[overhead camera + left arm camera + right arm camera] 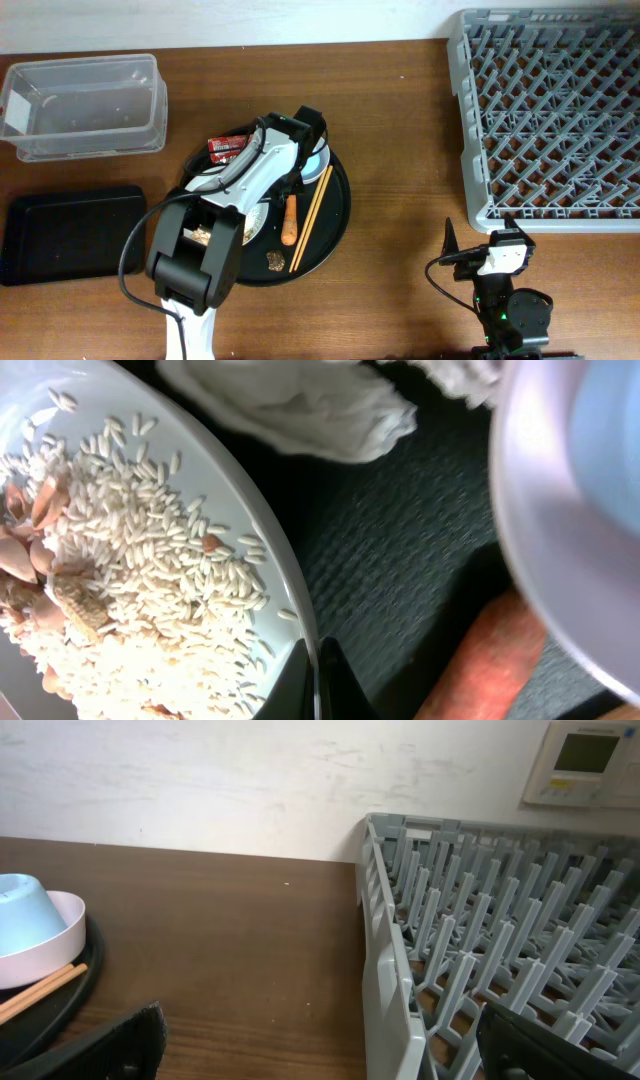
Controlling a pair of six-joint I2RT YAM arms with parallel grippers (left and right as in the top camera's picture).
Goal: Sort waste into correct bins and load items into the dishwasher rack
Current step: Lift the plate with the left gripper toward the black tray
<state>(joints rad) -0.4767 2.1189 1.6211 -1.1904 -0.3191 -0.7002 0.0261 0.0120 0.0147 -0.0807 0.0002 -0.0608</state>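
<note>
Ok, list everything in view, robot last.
clear plastic tub: one, clear, back left
shallow black tray: one, black, front left
round black tray: one, black, centre
white round plate: one, white, round tray
rice scraps: heap, white, on plate
crumpled white tissue: one, white, round tray
orange carrot: one, orange, round tray
brown lump: one, brown, round tray
red sachet: one, red, round tray
wooden chopsticks: two, tan, round tray
pale-blue cup: one, blue, in dish
white round dish: one, white, round tray
grey pegged rack: one, grey, right
left gripper: one, black, at plate
right gripper: one, black, by rack
</note>
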